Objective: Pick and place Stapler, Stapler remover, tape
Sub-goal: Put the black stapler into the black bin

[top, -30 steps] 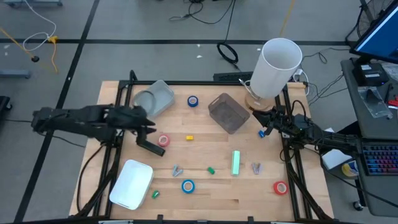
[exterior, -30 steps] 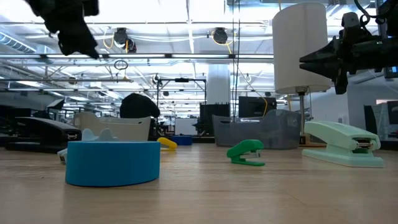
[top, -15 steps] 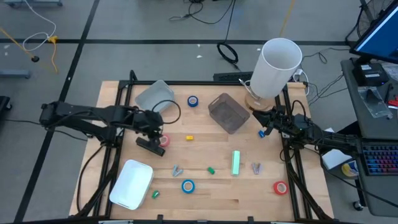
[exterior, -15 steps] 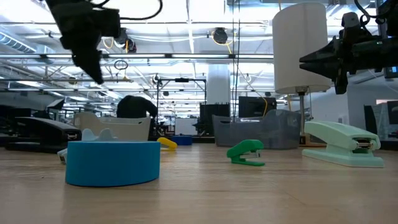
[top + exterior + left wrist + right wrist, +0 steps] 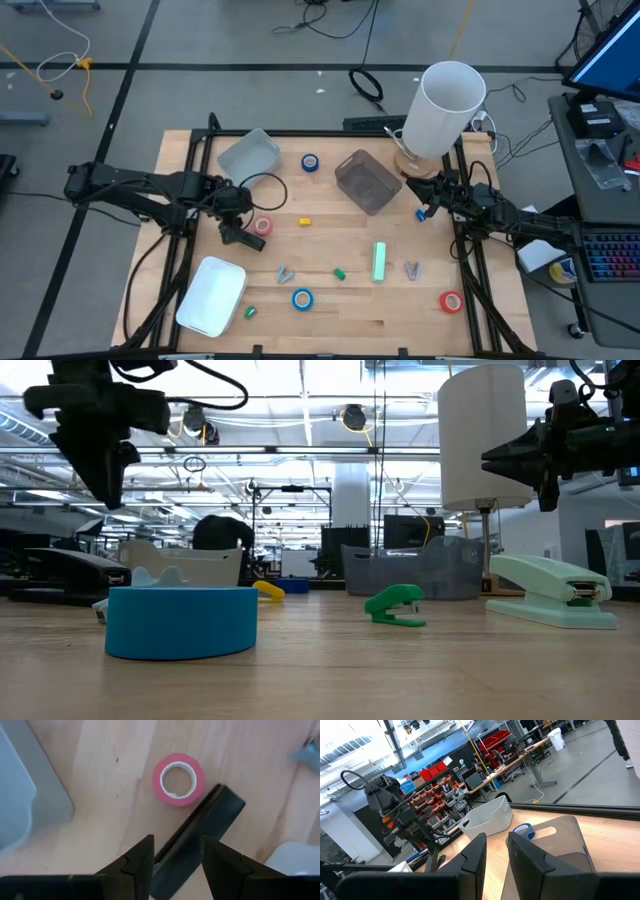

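Stapler, black, stiff and probably weighty, sits under part-open empty left gripper at left-centre; pinch across its narrow body.

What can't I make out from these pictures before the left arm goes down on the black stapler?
- Black stapler: its near end is hidden behind the left gripper fingers in the left wrist view; the high view is too small to show which end is the head.
- Pink tape: whether it touches the stapler is unclear.
- Right gripper: waits at the right table edge; nothing shows between its fingers.
- Low view: blue tape blocks the table behind.
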Robot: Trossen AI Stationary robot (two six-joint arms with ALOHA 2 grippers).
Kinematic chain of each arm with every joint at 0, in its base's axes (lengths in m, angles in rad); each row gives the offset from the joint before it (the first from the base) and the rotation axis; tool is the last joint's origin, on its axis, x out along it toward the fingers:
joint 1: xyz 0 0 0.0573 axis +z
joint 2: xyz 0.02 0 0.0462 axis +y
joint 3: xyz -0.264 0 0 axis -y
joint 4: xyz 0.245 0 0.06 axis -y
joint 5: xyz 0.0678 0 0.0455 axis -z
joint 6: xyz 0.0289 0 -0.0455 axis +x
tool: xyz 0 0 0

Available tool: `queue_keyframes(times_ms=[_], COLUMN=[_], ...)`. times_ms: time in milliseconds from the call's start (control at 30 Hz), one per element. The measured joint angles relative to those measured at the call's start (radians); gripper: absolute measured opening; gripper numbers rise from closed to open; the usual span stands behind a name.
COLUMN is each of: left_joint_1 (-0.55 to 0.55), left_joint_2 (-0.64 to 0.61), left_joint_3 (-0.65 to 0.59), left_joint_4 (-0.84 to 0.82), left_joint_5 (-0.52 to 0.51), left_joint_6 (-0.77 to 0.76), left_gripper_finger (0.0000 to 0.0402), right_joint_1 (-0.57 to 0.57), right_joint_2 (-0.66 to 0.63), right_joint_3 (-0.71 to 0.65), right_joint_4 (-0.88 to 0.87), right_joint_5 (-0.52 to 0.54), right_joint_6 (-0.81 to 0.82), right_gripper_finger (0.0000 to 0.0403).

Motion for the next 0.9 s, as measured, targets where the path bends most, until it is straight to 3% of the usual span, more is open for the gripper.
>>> queue_keyframes(times_ms=[167,367,900], left_joint_1=[-0.058,-0.140,-0.224], left_joint_2=[0.000,0.007,0.171], left_joint_3=[0.000,0.000,-0.010], left_joint_4=[-0.017,-0.015,-0.014], left_joint_5=[-0.065,-0.051,-0.047], left_joint_6=[0.138,0.287,0.250], left_gripper_finger=[0.0159,0.0159,0.0159], right_joint_1=[0.000,0.000,0.000], right_joint_2=[0.000,0.000,0.000], right_joint_3=[0.000,0.000,0.000], right_joint_4=[0.000,0.000,-0.023], right_joint_5=[0.000,0.000,0.000], right_joint_6=[0.000,0.000,0.000], right_gripper_finger=[0.0075,0.0075,0.0075])
